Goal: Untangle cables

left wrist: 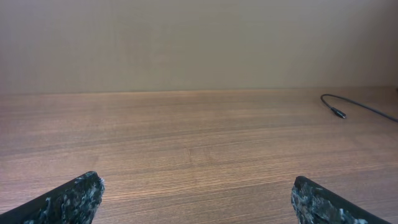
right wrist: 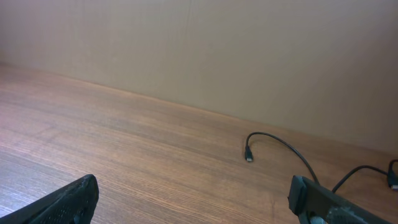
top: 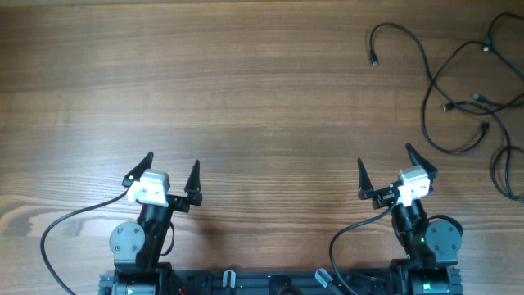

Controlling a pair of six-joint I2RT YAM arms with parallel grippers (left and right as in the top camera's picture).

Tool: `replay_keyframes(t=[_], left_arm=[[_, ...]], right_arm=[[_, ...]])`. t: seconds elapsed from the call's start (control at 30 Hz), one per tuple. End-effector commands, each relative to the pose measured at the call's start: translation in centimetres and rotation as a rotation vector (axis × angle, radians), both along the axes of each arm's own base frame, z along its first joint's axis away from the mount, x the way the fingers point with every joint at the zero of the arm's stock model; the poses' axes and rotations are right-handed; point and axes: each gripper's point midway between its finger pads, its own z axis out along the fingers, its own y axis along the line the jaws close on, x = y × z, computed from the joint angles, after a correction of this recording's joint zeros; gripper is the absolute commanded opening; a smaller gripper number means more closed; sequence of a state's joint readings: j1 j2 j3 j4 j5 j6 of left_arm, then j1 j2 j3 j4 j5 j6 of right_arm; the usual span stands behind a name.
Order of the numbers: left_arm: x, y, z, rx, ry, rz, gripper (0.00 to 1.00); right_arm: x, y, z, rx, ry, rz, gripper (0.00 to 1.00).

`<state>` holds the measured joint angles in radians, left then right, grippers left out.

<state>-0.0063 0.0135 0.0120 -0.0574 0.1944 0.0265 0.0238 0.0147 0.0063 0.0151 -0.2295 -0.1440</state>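
I see the cables [top: 477, 98] at the far right of the table [top: 246, 82]. They are thin black cords, loosely looped and crossing, with small plugs at the ends. Some run off the edge of the overhead view. One strand arcs out to the left, and its plug [top: 374, 59] lies apart from the bunch; both wrist views catch it on the wood. The left gripper [top: 172, 161] is by the near edge, jaws spread wide, holding nothing. The right gripper [top: 385, 156] is also spread and holds nothing, well apart from the cords.
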Motion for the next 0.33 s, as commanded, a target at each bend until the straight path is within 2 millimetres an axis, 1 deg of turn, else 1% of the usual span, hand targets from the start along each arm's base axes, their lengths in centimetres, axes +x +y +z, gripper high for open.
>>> replay_keyframes(t=[0.0,0.3], left_arm=[[0.01,0.23,-0.13,0.019,-0.005,0.010,1.00],[0.01,0.23,-0.15,0.019,-0.005,0.010,1.00]], right_arm=[[-0.16,0.38,0.28,-0.013,-0.017,0.021,1.00],[-0.15,0.38,0.27,-0.012,-0.017,0.021,1.00]])
